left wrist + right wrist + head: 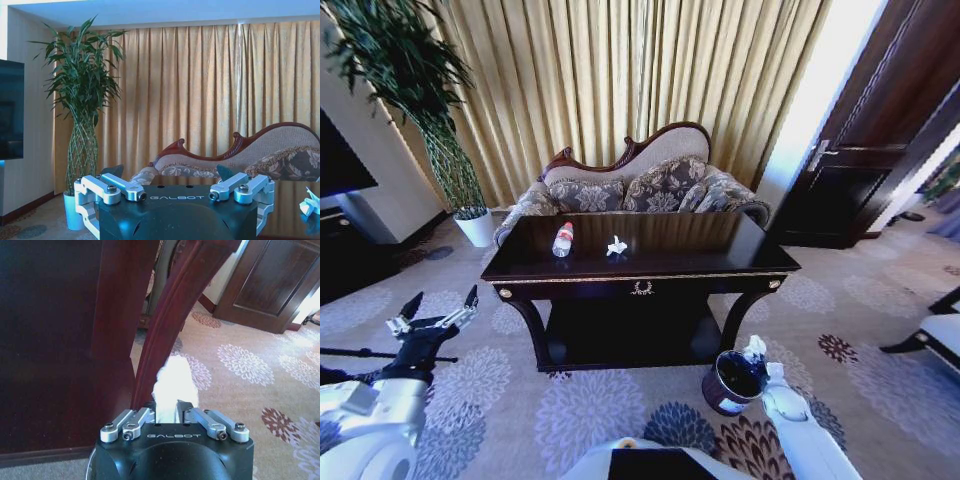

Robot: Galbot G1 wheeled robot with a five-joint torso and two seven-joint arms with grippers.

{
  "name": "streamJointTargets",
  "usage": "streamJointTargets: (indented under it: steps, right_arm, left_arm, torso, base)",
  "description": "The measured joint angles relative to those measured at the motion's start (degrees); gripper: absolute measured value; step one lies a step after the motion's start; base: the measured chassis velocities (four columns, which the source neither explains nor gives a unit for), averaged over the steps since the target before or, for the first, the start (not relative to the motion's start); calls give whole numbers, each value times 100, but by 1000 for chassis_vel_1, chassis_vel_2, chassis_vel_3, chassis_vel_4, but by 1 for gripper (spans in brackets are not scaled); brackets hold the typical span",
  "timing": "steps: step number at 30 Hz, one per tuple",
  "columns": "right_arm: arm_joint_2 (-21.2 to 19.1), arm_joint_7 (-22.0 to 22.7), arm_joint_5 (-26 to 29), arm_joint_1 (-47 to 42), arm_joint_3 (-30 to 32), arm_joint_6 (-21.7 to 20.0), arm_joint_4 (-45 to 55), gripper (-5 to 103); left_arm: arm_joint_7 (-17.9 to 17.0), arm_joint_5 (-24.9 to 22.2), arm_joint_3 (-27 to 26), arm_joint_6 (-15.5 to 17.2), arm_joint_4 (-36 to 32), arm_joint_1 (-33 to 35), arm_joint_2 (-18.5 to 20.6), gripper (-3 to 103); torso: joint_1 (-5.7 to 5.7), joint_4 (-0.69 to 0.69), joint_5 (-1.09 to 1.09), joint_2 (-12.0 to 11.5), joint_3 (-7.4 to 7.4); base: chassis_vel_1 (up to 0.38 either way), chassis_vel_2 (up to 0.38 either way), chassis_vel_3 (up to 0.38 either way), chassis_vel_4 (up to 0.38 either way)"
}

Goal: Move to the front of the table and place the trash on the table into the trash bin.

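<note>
1. Right pincer (756, 350) hangs directly over the trash bin (730, 385), fingers clamped on a crumpled white tissue (175, 385); in the right wrist view the wad (175, 385) sticks out beyond the pincer (169, 412), with the table's curved leg (170, 320) just ahead.
2. That bin, dark and round, stands on the patterned carpet (580, 410) by the table's front right leg, just below the held tissue.
3. Left pincer (438, 308) sits well off to the left, raised and clear of the table (640, 275), its two fingers spread wide apart and holding nothing.
4. Seen from the left wrist, its open fingers (112, 172) point toward the curtain (200, 90) and the sofa (280, 155), with another white tissue scrap (310, 202) at the edge, resting on the glossy table top.
5. Out on the table top: a clear bottle with a red label (562, 240) lies toward the left side, and a second crumpled tissue (616, 246) rests near the middle, apart from the bottle.
6. Gold trim and a wreath emblem (642, 288) mark the table's front edge, with the lower shelf (630, 345) beneath.
7. Behind the table, the carved-back sofa (640, 185) stands against the gold curtain (620, 70), and a tall plant in a white pot (475, 228) stands to its left.
</note>
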Motion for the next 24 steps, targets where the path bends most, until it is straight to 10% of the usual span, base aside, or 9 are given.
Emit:
streamJointTargets:
  steps: [24]
  right_arm:
    - [9, 10, 56, -35, 16, 62, 7, 100]
  left_arm:
    - [11, 1, -50, -56, 0, 64, -8, 100]
  torso:
    - [0, 0, 0, 0, 0]
  base:
    - [0, 0, 0, 0]
